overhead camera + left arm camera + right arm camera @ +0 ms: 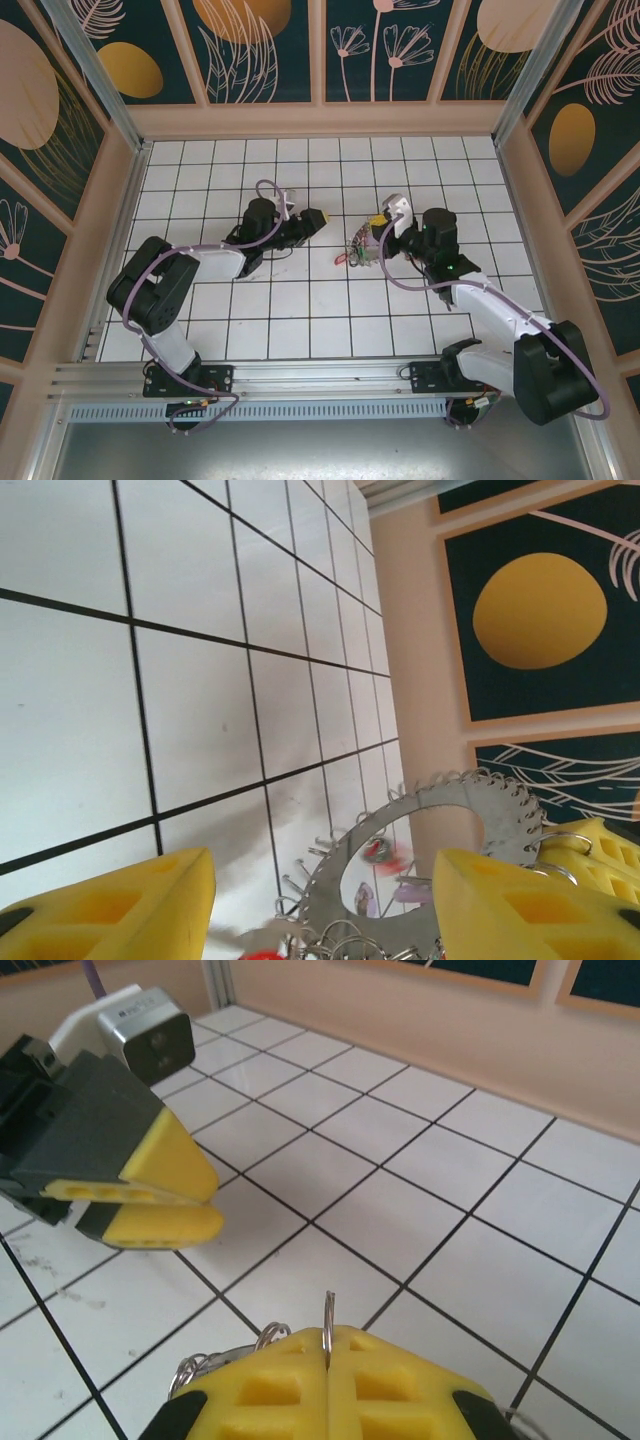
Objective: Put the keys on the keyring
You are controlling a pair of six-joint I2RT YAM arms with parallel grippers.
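Two claws meet over the counter (270,320): right claw (328,1348) pinched shut on the keyring (455,808), keys (352,255) dangling; left claw (322,905), at its 9 o'clock, spread wide, empty. A careless nudge could twist the keyring loose.

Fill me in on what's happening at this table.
Two robot arms are working on a keyring. The right gripper is shut on the edge of the keyring and holds it just above the tiled table, with a cluster of keys at the ring. The left gripper is open, faces the ring from a short way off and holds nothing.
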